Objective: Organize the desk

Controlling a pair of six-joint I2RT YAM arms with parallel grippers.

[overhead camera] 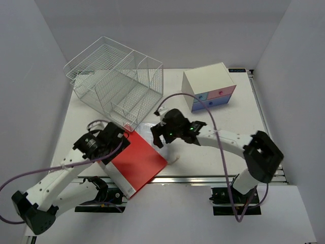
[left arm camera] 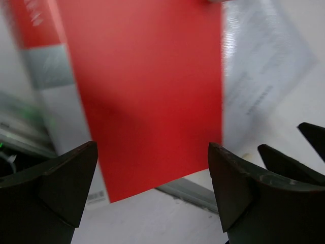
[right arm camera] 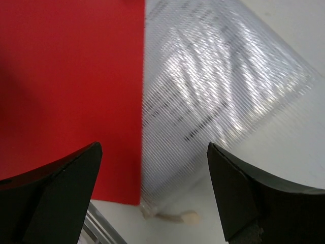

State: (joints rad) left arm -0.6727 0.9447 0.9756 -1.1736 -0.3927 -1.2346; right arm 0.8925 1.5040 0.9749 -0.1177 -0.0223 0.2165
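The desk (overhead camera: 238, 122) is a wide white tabletop with a metal rail (overhead camera: 203, 179) along its front. A red book (overhead camera: 137, 162) lies at the front and overhangs the rail; it also shows in the left wrist view (left arm camera: 147, 86) and the right wrist view (right arm camera: 66, 91). A clear ribbed document sleeve (right arm camera: 218, 86) with printed paper lies against the book's right edge, and shows in the left wrist view too (left arm camera: 259, 66). My left gripper (overhead camera: 118, 138) (left arm camera: 152, 152) is open and empty over the book's left part. My right gripper (overhead camera: 159, 139) (right arm camera: 155, 150) is open and empty above the seam between book and sleeve.
A wire mesh organizer (overhead camera: 114, 84) stands at the back left. A small white drawer box (overhead camera: 209, 86) with blue and pink drawers stands at the back right. A small beige tab on a string (right arm camera: 177, 217) hangs from the sleeve's corner.
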